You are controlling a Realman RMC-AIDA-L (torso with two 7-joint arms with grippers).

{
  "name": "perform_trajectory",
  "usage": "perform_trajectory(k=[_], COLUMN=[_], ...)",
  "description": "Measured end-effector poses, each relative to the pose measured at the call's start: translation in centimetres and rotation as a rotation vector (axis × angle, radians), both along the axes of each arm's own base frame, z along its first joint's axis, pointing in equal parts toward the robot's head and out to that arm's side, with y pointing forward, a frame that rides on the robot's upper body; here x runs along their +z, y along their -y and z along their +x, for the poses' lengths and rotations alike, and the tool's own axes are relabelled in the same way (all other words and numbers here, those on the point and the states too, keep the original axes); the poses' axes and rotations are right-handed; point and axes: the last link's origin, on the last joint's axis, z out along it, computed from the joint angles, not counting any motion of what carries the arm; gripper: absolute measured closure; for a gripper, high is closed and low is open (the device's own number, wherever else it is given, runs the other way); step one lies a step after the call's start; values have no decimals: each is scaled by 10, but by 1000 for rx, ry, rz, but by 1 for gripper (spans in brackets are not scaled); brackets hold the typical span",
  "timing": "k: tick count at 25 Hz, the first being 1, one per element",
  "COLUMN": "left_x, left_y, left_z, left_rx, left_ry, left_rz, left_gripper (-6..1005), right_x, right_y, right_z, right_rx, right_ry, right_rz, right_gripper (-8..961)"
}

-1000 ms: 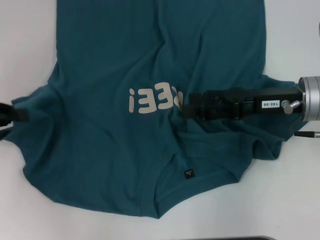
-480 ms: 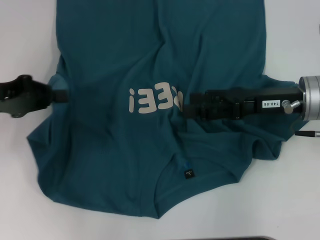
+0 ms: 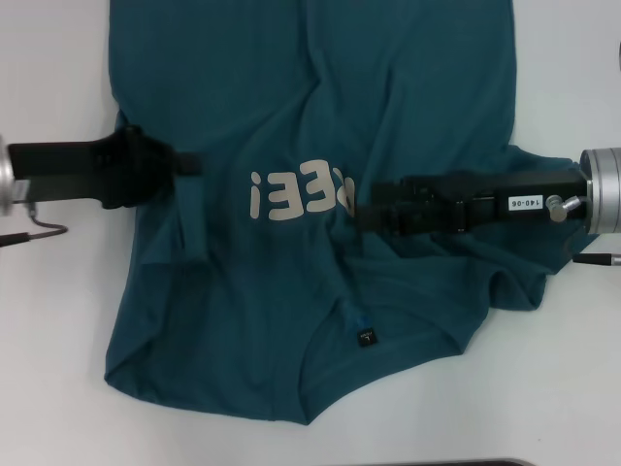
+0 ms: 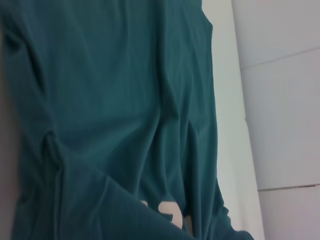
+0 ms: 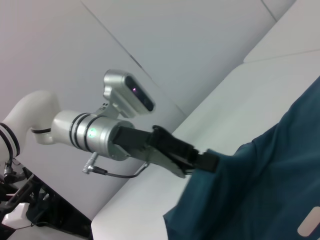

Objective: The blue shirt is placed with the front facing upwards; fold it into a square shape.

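Note:
The blue shirt (image 3: 291, 97) lies front up on the white table (image 3: 49, 78), with off-white letters (image 3: 286, 194) on its chest and a black neck tag (image 3: 366, 336) toward me. My left gripper (image 3: 191, 165) is shut on the shirt's left sleeve and holds it over the body cloth, just left of the letters. The right wrist view shows that gripper (image 5: 210, 161) pinching the shirt (image 5: 270, 190). My right gripper (image 3: 361, 208) rests at the right end of the letters, open above the cloth, with wrinkles running to its tip. The left wrist view shows the shirt (image 4: 125, 100) and white table beside it.
Bare white table lies left of the shirt and along the near edge (image 3: 543, 388). A dark strip (image 3: 437, 462) shows at the bottom edge of the head view. A pale wall (image 5: 200, 45) stands behind the table.
My left gripper has moved right from the shirt's left edge, dragging the left sleeve inward over the body. The shirt's left side has narrowed. The right arm has stayed still.

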Motion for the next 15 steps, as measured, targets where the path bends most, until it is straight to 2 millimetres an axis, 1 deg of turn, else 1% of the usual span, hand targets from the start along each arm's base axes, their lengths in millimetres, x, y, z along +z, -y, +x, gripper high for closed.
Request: perform_trajectory(k=[3, 7, 11, 15], left_x=[-11, -12, -6, 2], left_y=[-4, -4, -3, 3], left_z=[6, 9, 10, 15], left_rx=[-53, -110, -133, -201], left_ry=[-17, -42, -42, 9], left_rz=[-29, -45, -40, -36], left_gripper=[985, 935, 822, 710], right_x=[0, 1, 1, 1], right_y=[0, -1, -1, -3], right_z=[1, 1, 0, -1], right_rx=[-1, -4, -9, -8], right_ry=[3, 3, 1, -1], right_rz=[0, 3, 2, 4], right_gripper=[7, 8, 8, 8])
